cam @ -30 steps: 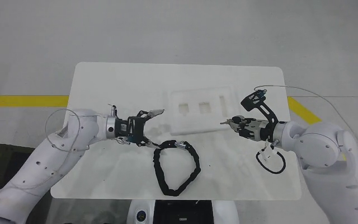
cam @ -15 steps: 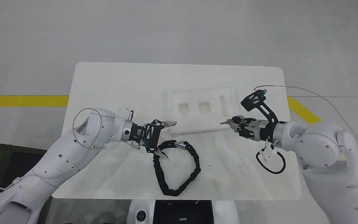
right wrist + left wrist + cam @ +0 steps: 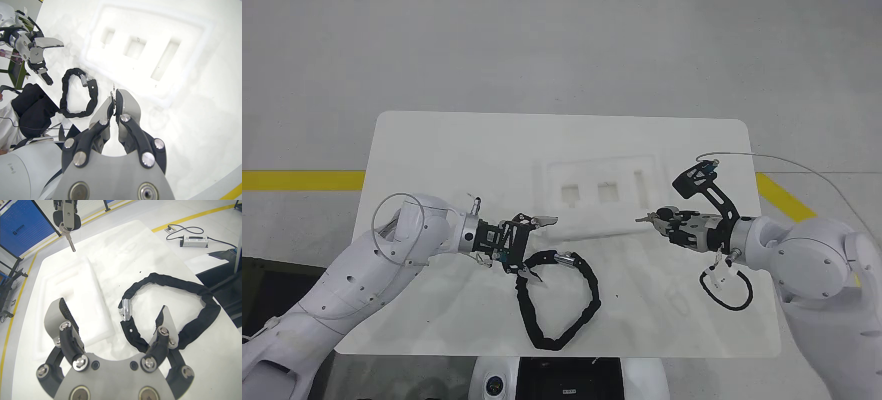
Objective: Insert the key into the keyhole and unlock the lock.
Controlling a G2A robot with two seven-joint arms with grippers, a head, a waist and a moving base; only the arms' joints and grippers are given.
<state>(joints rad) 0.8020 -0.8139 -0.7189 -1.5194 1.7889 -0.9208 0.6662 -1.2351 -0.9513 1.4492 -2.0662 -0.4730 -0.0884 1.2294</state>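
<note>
Top view: the lock (image 3: 587, 295), a black-sleeved chain loop with a chrome cylinder (image 3: 564, 259), is lying on the table (image 3: 442, 150) at lower centre of the frame, just below the foam (image 3: 602, 190). The left hand (image 3: 543, 244) is being held just left of the cylinder with its fingers spread wide and nothing gripped. Its lower finger is not touching the chain. At right centre, the key (image 3: 644, 216) is being clamped in the closed right hand (image 3: 654, 217). Its blade is being pointed leftward near the foam's right edge, well apart from the lock.
</note>
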